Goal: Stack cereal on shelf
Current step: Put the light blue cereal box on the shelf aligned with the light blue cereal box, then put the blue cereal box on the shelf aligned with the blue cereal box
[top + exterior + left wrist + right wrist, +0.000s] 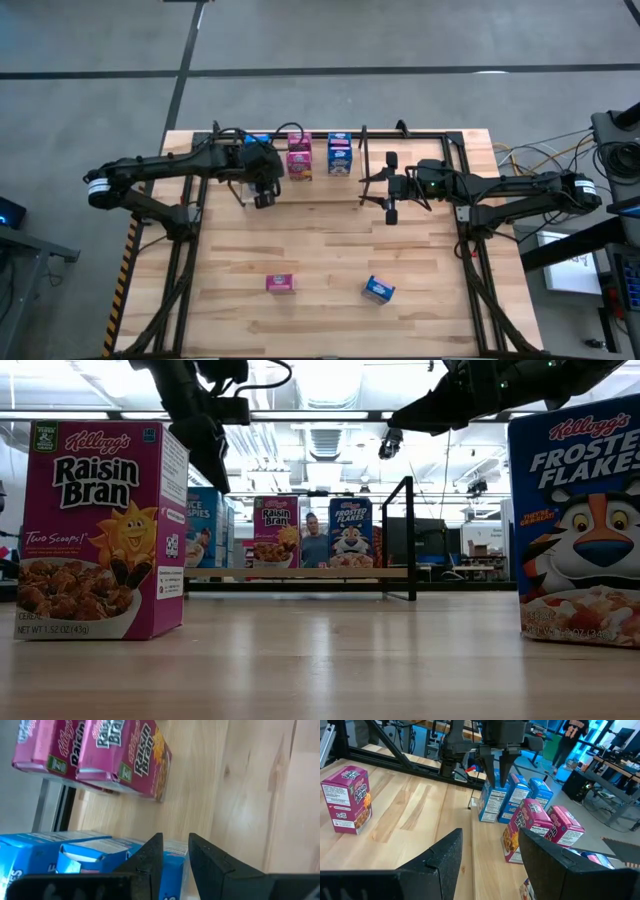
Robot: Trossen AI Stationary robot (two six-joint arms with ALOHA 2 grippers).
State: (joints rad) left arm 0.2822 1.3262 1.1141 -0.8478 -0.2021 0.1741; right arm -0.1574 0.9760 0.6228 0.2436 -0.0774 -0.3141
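Several blue and pink cereal boxes stand upright in a row on the shelf [420,135] at the table's far edge, resting on their bottom ends. My left gripper [262,198] hangs over the left part of the row, its fingers set narrowly on a blue box [492,805]. My right gripper [368,190] is open and empty, above the table to the right of the row, pointing toward the table's left. A pink box [280,284] and a blue box [378,290] stand on the table near its near edge. My left gripper has its two nearly closed fingers at the blue box's top end [175,857], with nothing held between them. The fingers [487,770] come from above, pointing down. The box stands upright with its bottom on the shelf's wood, beside two other blue boxes [527,792].
Two pink boxes [540,827] stand to the right of the blue ones, and a blue box [340,155] stands farther right. A black upright divider [410,540] rises from the shelf. Slanted black frames [180,270] run along both table sides. A person [572,735] stands in the room.
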